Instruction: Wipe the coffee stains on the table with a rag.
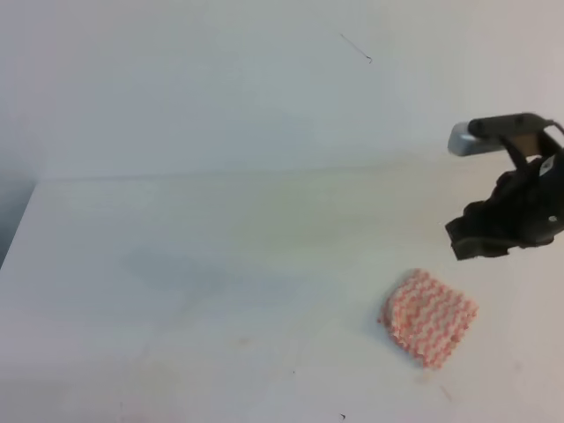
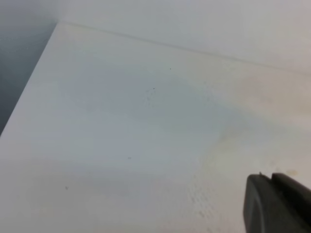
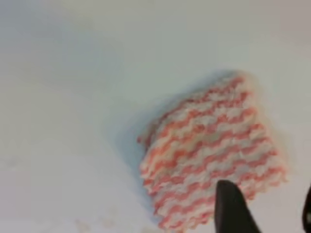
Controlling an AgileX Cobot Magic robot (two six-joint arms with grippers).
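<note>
The rag (image 1: 429,317), a small pink-and-white zigzag knit cloth, lies flat on the white table (image 1: 220,264) at the front right. My right gripper (image 1: 471,242) hovers just above and to the right of it, apart from the cloth. In the right wrist view the rag (image 3: 214,155) fills the middle. The right gripper (image 3: 269,213) is open above the rag's near edge, with nothing between its dark fingers (image 3: 233,208). Only a dark corner of my left gripper (image 2: 277,206) shows, over bare table. Faint coffee stains show on the table, left of the rag.
The table's left edge (image 1: 18,220) drops to a dark gap, and a white wall (image 1: 264,79) rises behind the table's back edge. Faint yellowish discolouration (image 2: 252,121) marks the tabletop. A tiny dark speck (image 1: 343,416) lies near the front.
</note>
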